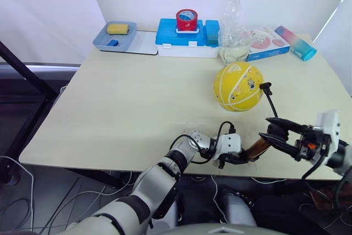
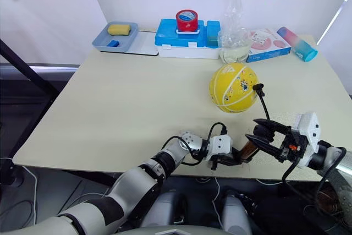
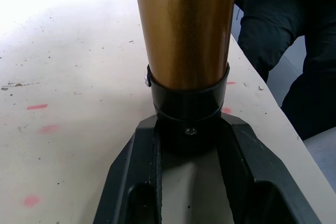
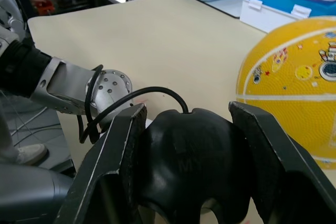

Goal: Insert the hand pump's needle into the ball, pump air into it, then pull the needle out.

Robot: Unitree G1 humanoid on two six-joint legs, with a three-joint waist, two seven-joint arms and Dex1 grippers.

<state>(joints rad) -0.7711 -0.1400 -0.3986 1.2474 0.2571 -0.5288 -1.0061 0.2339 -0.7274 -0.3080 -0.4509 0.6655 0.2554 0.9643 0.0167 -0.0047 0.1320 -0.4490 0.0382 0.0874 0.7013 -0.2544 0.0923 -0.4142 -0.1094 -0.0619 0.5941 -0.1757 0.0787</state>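
Note:
The yellow ball (image 1: 238,86) rests on the table, right of centre. The needle's black fitting (image 1: 266,86) sits against the ball's right side, and the pin itself is hidden. From there a thin black hose (image 1: 271,104) runs down to the hand pump (image 1: 256,148), a gold-bronze cylinder held slanted near the table's front edge. My left gripper (image 1: 239,158) is shut on the pump's black lower end cap (image 3: 190,116). My right gripper (image 1: 273,129) is shut on the black T-handle (image 4: 186,156) at the pump's upper end.
Along the back of the table (image 1: 110,108) stand a blue tray (image 1: 115,38) with a yellow sponge, a blue box (image 1: 184,38) with a red tape roll on top, a clear plastic bag (image 1: 234,31), a pink box (image 1: 267,42) and a pink-blue tumbler (image 1: 297,42). Both grippers are at the front edge.

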